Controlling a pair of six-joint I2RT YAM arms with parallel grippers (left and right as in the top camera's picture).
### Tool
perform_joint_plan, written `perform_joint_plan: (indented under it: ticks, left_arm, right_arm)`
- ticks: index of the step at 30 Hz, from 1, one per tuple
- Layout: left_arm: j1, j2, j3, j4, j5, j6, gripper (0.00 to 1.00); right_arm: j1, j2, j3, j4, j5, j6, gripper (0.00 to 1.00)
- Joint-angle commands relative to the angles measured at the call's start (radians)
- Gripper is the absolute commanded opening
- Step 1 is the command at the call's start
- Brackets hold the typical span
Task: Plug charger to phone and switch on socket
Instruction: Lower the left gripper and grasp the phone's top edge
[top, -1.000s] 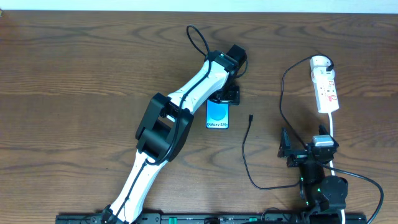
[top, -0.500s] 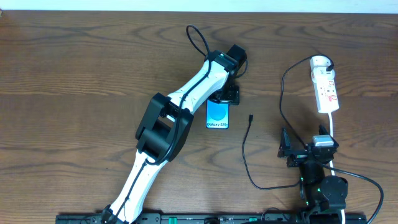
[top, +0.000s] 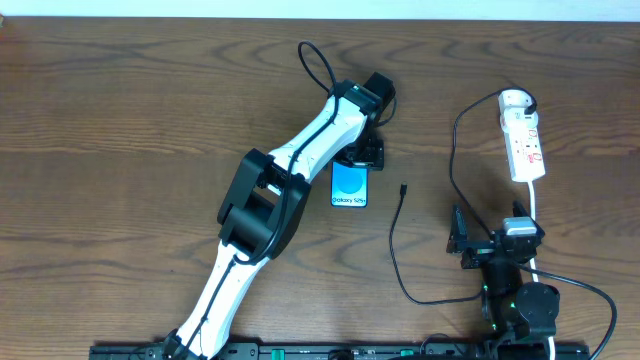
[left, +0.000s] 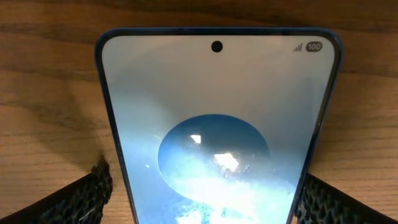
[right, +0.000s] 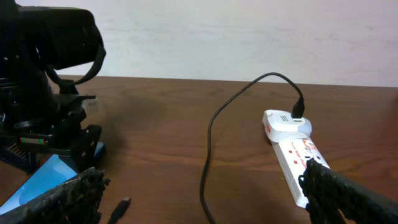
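You'd plugged nothing into phone: charger's free end lay loose near phone (top: 350, 185), socket (top: 524, 143) seemingly unswitched (left gripper (top: 360, 157), right gripper (top: 462, 240): jaws apart, gripping nothing).

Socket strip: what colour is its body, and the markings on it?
White body, red markings; the socket strip shows best in the right wrist view.

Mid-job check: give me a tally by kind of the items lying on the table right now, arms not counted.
phone: 1
charger cable: 1
power strip: 1
Total: 3
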Motion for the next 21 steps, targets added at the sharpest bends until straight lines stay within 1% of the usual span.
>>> perform_joint_plan:
  ticks: [1,2,4,5,17,21]
  left_arm:
    - [0.004,0.045,0.003,-0.015,0.002,0.000,0.93]
    - [0.004,0.045,0.003,-0.015,0.003,-0.001,0.93]
    - [0.004,0.045,0.003,-0.015,0.003,0.000,0.87]
    - [0.004,0.045,0.003,-0.015,0.003,0.000,0.85]
    - [0.004,0.045,0.003,-0.015,0.002,0.000,0.84]
    - [0.004,0.045,0.003,-0.015,0.002,0.000,0.81]
  right_arm:
    - [0.008,-0.005,-0.003,-0.004,0.008,-0.007,0.99]
    - [0.008,-0.005,-0.003,-0.004,0.008,-0.007,0.99]
    - [0.008,-0.005,-0.003,-0.004,0.008,-0.007,0.99]
    - [0.008,-0.005,-0.003,-0.004,0.008,-0.007,0.99]
    - [0.008,-0.005,-0.003,-0.004,0.008,-0.007,0.99]
    - [0.008,-0.005,-0.003,-0.004,0.008,-0.007,0.99]
